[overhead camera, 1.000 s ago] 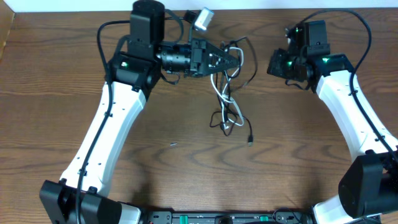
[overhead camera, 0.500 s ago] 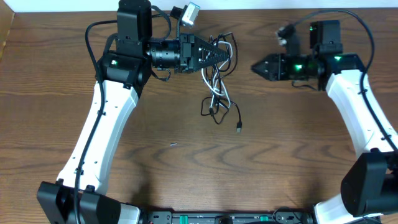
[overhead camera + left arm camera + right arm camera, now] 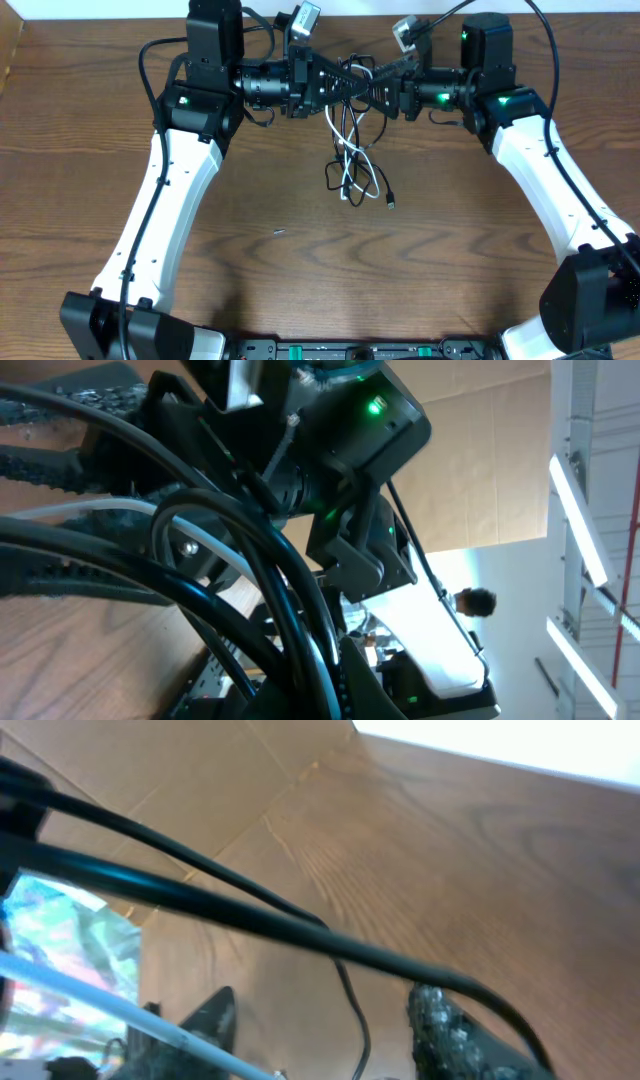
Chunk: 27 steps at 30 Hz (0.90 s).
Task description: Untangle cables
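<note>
The white cable (image 3: 346, 150) and the black cable (image 3: 380, 180) hang as one tangled bunch from my left gripper (image 3: 352, 84), which is shut on their upper loops above the table. A small plug end (image 3: 391, 204) hangs in the air below. My right gripper (image 3: 372, 92) points left, tip to tip with the left one, at the same loops. In the right wrist view its fingers (image 3: 330, 1025) are open, with the black cable (image 3: 250, 915) crossing in front and the white cable (image 3: 90, 990) at lower left. In the left wrist view (image 3: 330, 680), black cable (image 3: 290, 590) and white cable (image 3: 90, 512) cross the lower left of the frame.
The brown wooden table (image 3: 300, 260) carries a tiny speck (image 3: 279, 233) left of centre. Both white arms reach in from the front corners. A white wall edge (image 3: 100, 8) runs along the back of the table.
My right arm has swung left and its gripper now meets the left gripper at the cable loops. The left gripper moved a little left, then held; the hanging bunch shifted slightly.
</note>
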Each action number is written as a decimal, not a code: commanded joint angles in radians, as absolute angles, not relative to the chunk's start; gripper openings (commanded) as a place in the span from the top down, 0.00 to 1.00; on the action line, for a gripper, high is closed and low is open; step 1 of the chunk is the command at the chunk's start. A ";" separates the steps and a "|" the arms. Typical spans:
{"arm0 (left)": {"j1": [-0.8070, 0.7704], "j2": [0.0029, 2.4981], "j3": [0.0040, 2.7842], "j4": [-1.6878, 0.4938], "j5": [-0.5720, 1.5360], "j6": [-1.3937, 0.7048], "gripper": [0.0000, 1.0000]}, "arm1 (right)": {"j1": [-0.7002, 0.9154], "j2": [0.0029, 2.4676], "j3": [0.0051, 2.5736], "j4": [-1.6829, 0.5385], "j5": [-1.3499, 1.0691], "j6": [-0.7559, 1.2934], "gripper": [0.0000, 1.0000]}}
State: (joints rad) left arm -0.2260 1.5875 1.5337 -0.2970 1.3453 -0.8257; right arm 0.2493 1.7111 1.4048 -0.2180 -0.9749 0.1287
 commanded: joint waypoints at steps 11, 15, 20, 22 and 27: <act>-0.226 1.573 1.542 -0.310 1.253 -0.673 0.93 | 0.168 1.645 1.406 -0.616 -0.605 0.262 0.99; -0.226 1.573 1.542 -0.492 1.054 -0.442 0.88 | 0.130 1.516 1.406 -0.812 -0.481 0.218 0.99; -0.226 1.573 1.542 -0.746 0.756 -0.246 0.70 | 0.103 1.385 1.406 -0.907 -0.480 0.186 0.99; -0.226 1.575 1.542 -0.786 0.747 -0.209 0.62 | 0.101 1.354 1.406 -0.931 -0.481 0.186 0.99; -0.237 1.575 1.542 -0.812 0.746 -0.188 0.57 | 0.106 1.336 1.406 -0.962 -0.479 0.183 0.99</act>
